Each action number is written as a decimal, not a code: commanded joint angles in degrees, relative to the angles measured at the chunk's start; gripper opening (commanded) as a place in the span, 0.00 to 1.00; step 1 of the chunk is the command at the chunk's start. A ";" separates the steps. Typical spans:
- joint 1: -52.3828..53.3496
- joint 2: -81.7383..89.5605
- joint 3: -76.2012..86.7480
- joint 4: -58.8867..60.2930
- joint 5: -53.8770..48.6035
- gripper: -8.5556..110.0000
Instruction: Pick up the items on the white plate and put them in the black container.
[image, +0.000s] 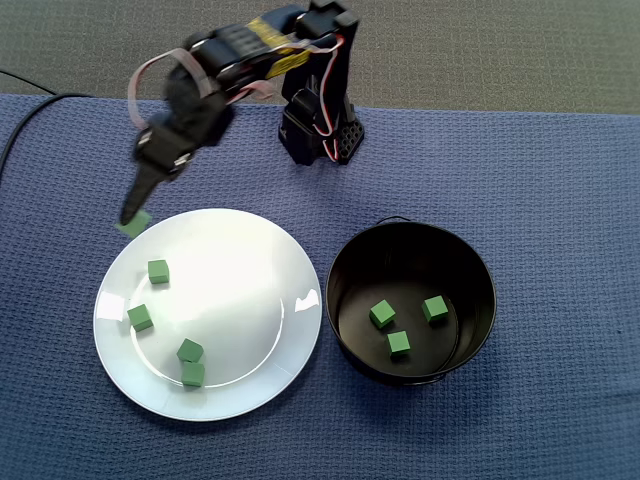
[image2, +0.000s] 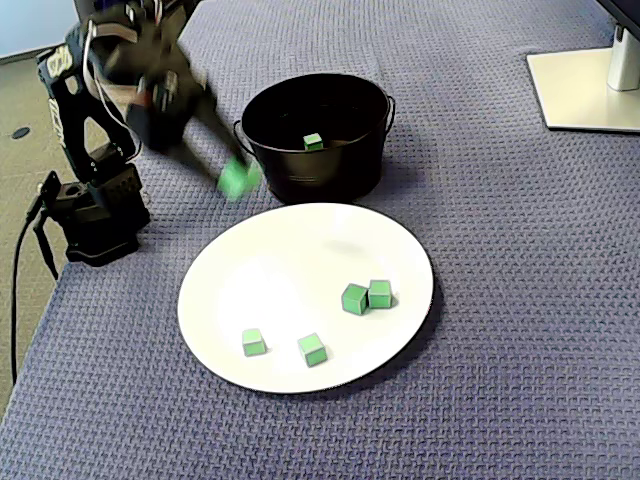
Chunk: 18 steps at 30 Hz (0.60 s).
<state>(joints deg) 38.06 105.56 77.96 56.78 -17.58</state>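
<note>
In a fixed view, at far left, the end effector (image: 131, 217) is pinching a green cube (image: 135, 229) at its fingertips. The cube is hanging just outside the upper-left rim of the white plate (image: 240, 290). Four more cubes (image: 158, 271) are lying apart from the end effector on the plate's left half. Further right, the black container (image: 350, 265) is sitting on the cloth-covered counter (image: 560, 200) and holding three cubes (image: 382, 314).

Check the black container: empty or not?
Not empty: three green cubes lie on the black container floor in a fixed view.
</note>
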 joint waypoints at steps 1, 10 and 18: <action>-12.22 8.96 -2.99 -7.29 0.18 0.07; -44.30 17.40 12.22 -17.75 -2.11 0.07; -60.82 18.90 32.87 -23.29 -0.79 0.07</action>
<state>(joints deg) -17.84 122.70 104.94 36.21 -18.90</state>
